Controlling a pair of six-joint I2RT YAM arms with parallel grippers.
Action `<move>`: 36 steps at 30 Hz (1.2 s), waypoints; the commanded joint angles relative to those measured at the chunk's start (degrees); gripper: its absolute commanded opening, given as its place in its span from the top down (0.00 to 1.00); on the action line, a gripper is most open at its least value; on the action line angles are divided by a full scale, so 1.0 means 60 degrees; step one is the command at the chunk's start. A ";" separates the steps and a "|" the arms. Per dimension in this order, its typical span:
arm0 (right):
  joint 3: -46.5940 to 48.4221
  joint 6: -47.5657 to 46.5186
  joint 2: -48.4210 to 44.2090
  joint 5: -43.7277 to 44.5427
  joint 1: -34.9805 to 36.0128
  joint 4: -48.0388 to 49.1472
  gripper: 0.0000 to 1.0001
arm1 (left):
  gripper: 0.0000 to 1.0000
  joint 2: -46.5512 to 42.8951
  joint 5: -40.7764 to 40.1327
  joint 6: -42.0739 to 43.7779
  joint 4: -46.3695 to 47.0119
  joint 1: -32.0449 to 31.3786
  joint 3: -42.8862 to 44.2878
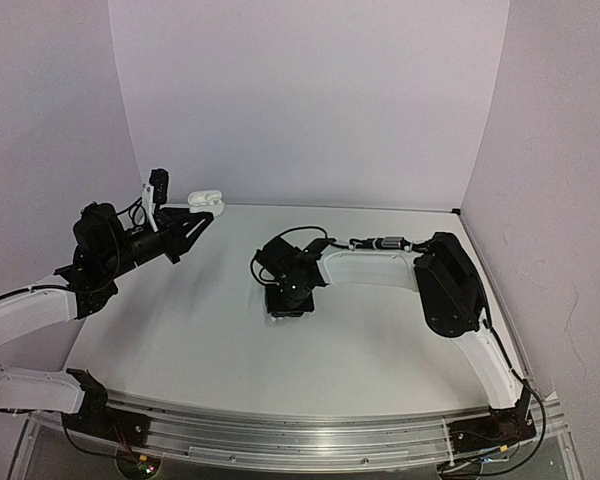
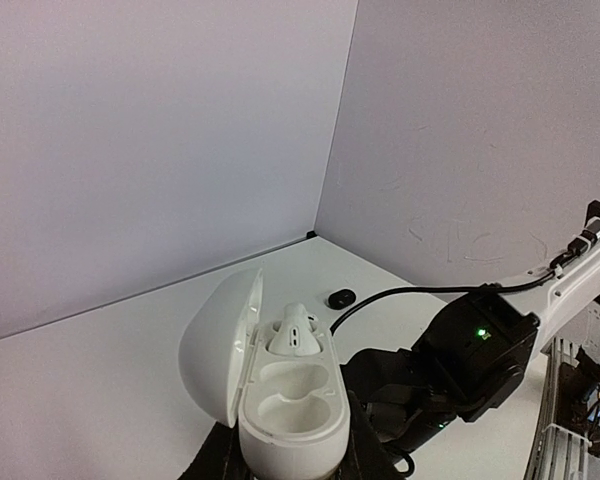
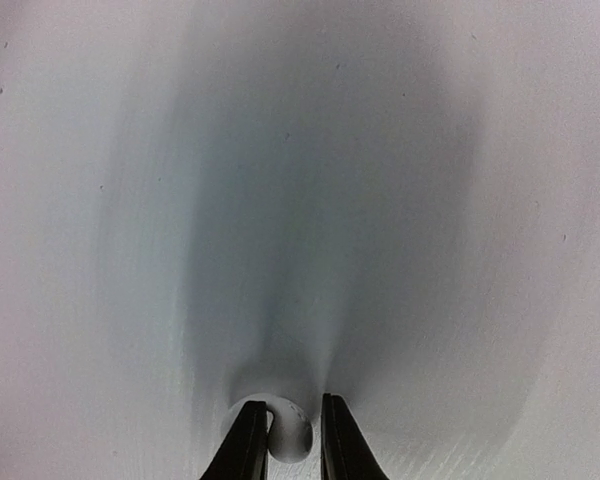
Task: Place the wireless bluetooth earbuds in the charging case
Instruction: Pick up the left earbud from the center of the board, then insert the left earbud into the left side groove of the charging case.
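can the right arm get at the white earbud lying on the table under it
Probably yes: the right fingers sit on either side of the white earbud on the table, and nothing else shows near it. Whether they are pinching it is unclear.

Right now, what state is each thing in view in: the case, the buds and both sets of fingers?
white clamshell plastic charging case: lid open, one socket filled, one empty
white earbud in the case: seated in the far socket
second white earbud: lying on the white table
small black oval piece: lying loose, apart from the case
left fingers: shut on the case
right fingers: part open around the second white earbud
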 commanded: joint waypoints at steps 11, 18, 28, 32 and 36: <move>-0.0373 0.0072 -0.0540 0.0205 0.0309 -0.0997 1.00 | 1.00 -0.0152 0.0154 0.0104 0.0354 0.0057 -0.0005; 0.0163 -0.0150 -0.1864 0.1204 0.0330 -0.0727 1.00 | 1.00 -0.0199 -0.0004 0.0016 0.0646 0.0057 -0.0135; -0.0181 -0.3209 -0.4825 0.4967 0.1810 0.3657 1.00 | 1.00 0.0127 -0.0102 0.0073 0.2713 0.0021 -0.0695; -0.0893 -0.5106 -0.5220 0.5453 0.2600 0.6611 1.00 | 1.00 0.0344 -0.0305 0.0470 0.3472 -0.0338 -0.0772; -0.0500 -0.6248 -0.4816 0.5357 0.3035 0.7578 1.00 | 1.00 0.0414 -0.0612 0.1131 0.3966 -0.1028 -0.0827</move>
